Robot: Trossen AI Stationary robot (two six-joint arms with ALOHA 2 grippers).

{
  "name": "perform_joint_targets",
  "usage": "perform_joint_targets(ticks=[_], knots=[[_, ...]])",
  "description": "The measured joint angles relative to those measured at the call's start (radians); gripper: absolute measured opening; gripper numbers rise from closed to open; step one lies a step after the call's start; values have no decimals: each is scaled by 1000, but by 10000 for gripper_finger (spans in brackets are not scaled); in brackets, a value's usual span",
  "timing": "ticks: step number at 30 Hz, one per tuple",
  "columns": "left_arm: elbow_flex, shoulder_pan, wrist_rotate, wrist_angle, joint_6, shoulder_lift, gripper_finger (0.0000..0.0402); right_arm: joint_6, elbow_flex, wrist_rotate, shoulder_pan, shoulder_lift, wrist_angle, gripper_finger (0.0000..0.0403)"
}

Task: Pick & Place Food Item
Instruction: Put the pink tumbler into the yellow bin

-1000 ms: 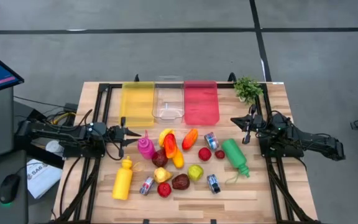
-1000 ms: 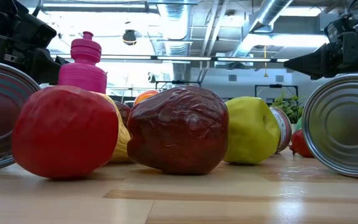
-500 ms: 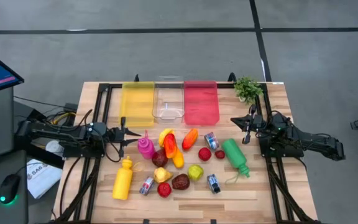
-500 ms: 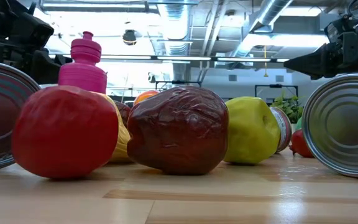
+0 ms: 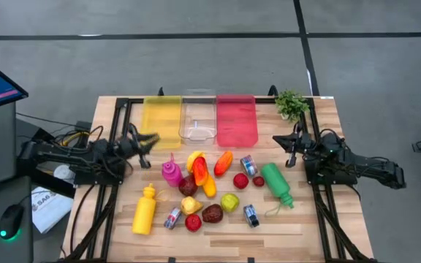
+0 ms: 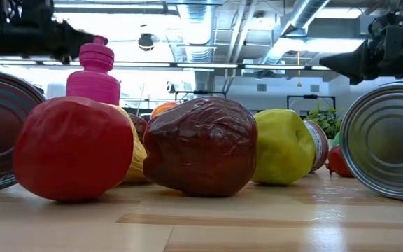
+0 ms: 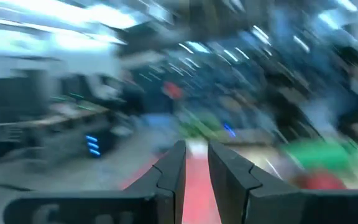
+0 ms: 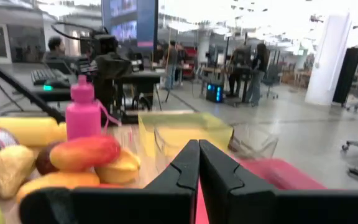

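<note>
Toy food lies in a heap mid-table: a banana (image 5: pixel 194 156), an orange fruit (image 5: pixel 223 162), a green apple (image 5: pixel 229 202), a dark red fruit (image 5: pixel 212 213) and red ones (image 5: pixel 240 180). My left gripper (image 5: pixel 154 137) hangs above the table's left side, near the yellow bin (image 5: pixel 161 120). It points about level toward the bins, and a narrow gap shows between its fingers (image 7: pixel 196 163) with nothing in it. My right gripper (image 5: pixel 280 140) hovers at the table's right side, shut and empty (image 8: pixel 199 152), pointing level toward the heap.
A clear bin (image 5: pixel 198 120) and a red bin (image 5: pixel 237 120) stand beside the yellow one at the far edge. A pink bottle (image 5: pixel 172 172), a yellow bottle (image 5: pixel 145 210), a green bottle (image 5: pixel 276 183) and small cans (image 5: pixel 248 165) lie among the food. A plant (image 5: pixel 291 104) stands far right.
My left gripper has tipped up from slanting a little downward to about level, rising and swinging toward the far edge and the yellow bin. Its finger gap looks unchanged. My right gripper has tipped up slightly. The food has not moved.
</note>
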Motion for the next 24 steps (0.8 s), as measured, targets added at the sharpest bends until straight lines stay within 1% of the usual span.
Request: perform_joint_targets(ticks=[1,3,7,11,14,17,19,24], knots=[[0,0,-31,64,-10,0,57,0,0,0,1,0,18,6],[0,0,-61,182,-48,0,57,8,0,0,1,0,52,6],[0,0,-61,341,-81,0,57,134,0,0,1,0,98,6],[0,0,-61,441,-84,0,57,233,0,0,1,0,101,6],[0,0,-61,482,-139,0,57,243,0,0,1,0,103,6],[0,0,-61,493,-230,0,57,328,0,-2,7,0,103,6],[0,0,-61,490,-238,0,57,364,0,-1,9,0,99,6],[0,0,-60,491,-234,0,57,367,0,-2,9,0,97,6]])
